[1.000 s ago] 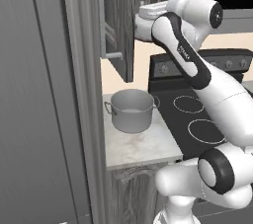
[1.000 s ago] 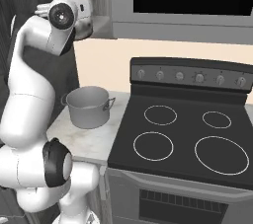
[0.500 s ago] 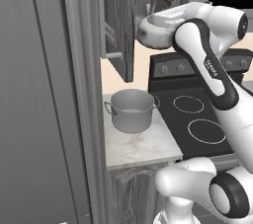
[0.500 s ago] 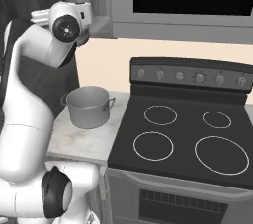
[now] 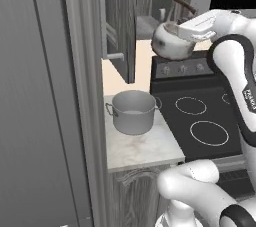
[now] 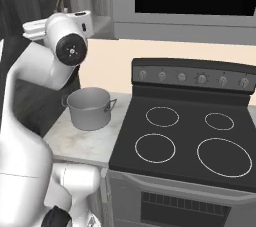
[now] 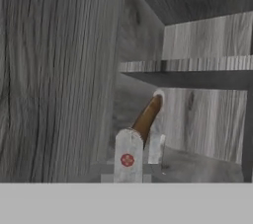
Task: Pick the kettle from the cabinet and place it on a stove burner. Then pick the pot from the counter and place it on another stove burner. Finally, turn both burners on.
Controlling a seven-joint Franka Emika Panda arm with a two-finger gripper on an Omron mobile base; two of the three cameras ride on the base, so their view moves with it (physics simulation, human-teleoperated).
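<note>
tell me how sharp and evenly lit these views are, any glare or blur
Left base view: flat even light, the kettle has soft shiny highlights, the pot casts hardly any shadow. Right base view: edges slightly soft, no glare on the black cooktop. Hand view: coarse and blurry, the cabinet wood grain smeared, darker under the shelf.

Arm [image 6: 25, 136] of glossy white rounded segments with dark joint bands, 1 black circular cap (small centre dot) on the upper joint [image 6: 70, 50]; finger [image 7: 128, 161] pale with 1 red round mark.
</note>
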